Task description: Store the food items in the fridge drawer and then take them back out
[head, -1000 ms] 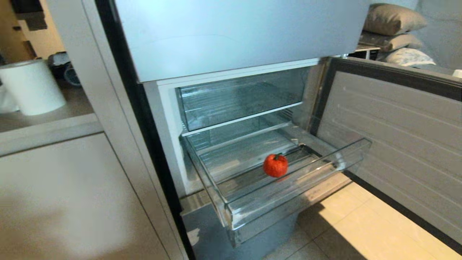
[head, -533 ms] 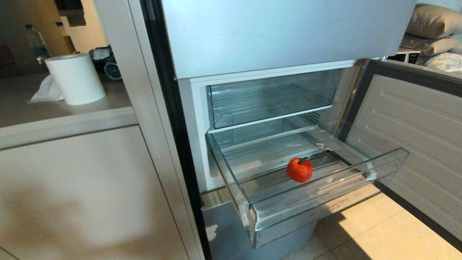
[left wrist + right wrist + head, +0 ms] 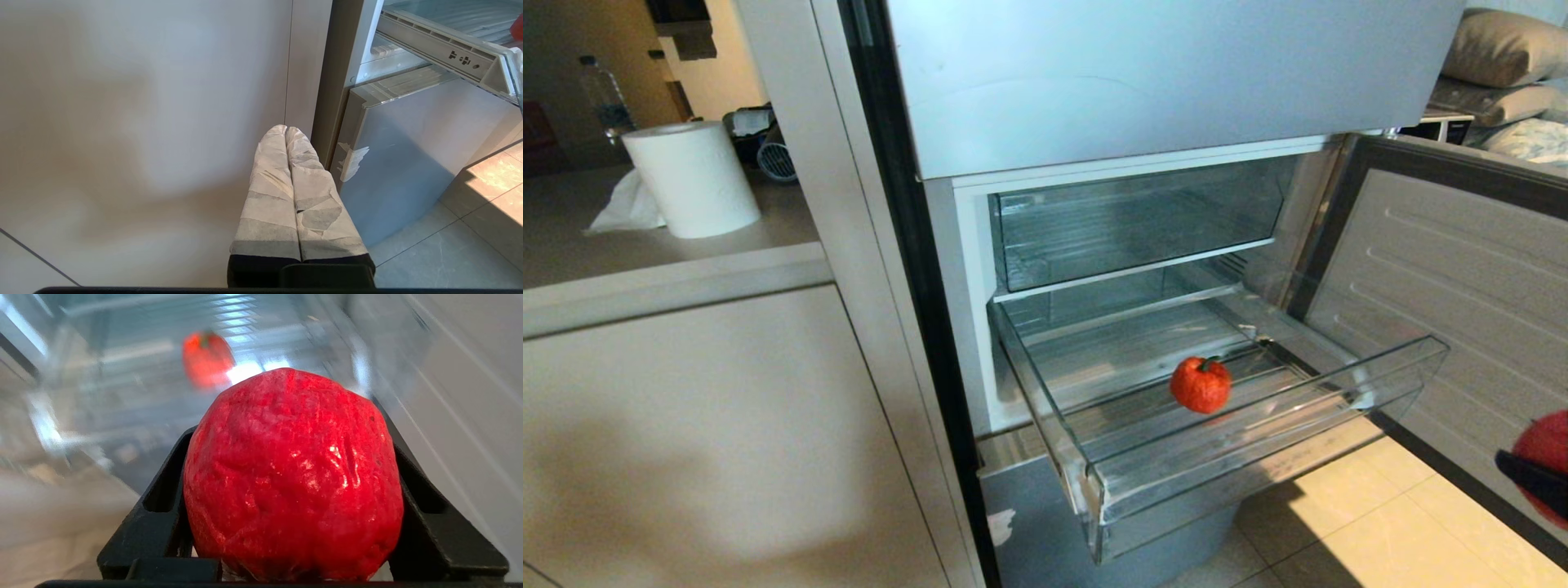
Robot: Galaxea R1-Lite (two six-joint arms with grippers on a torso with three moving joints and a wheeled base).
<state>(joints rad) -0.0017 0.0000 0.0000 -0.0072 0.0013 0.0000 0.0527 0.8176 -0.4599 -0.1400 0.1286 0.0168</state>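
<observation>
The fridge drawer [image 3: 1258, 457], shallow and clear, is pulled out of the open fridge. An orange-red fruit [image 3: 1201, 384] with a green stem lies in it, right of centre; the right wrist view also shows the orange-red fruit [image 3: 207, 359], ahead beyond the jaws. My right gripper [image 3: 292, 437] is shut on a glossy red fruit [image 3: 294, 477] that fills its black jaws. That right gripper [image 3: 1535, 478] and the red fruit [image 3: 1547, 445] show at the right edge of the head view, lower than the drawer's right end. My left gripper [image 3: 286, 128] is shut and empty, low beside the fridge.
The open fridge door [image 3: 1462, 278] stands on the right of the drawer. A taller clear drawer [image 3: 1135, 216] sits above it. A paper towel roll [image 3: 693, 178] stands on the counter [image 3: 670, 261] to the left. Tiled floor [image 3: 1339, 523] lies below.
The camera swung early on, shifting the whole scene right, then held still. My right gripper, shut on the red fruit, has come into the head view at its right edge.
</observation>
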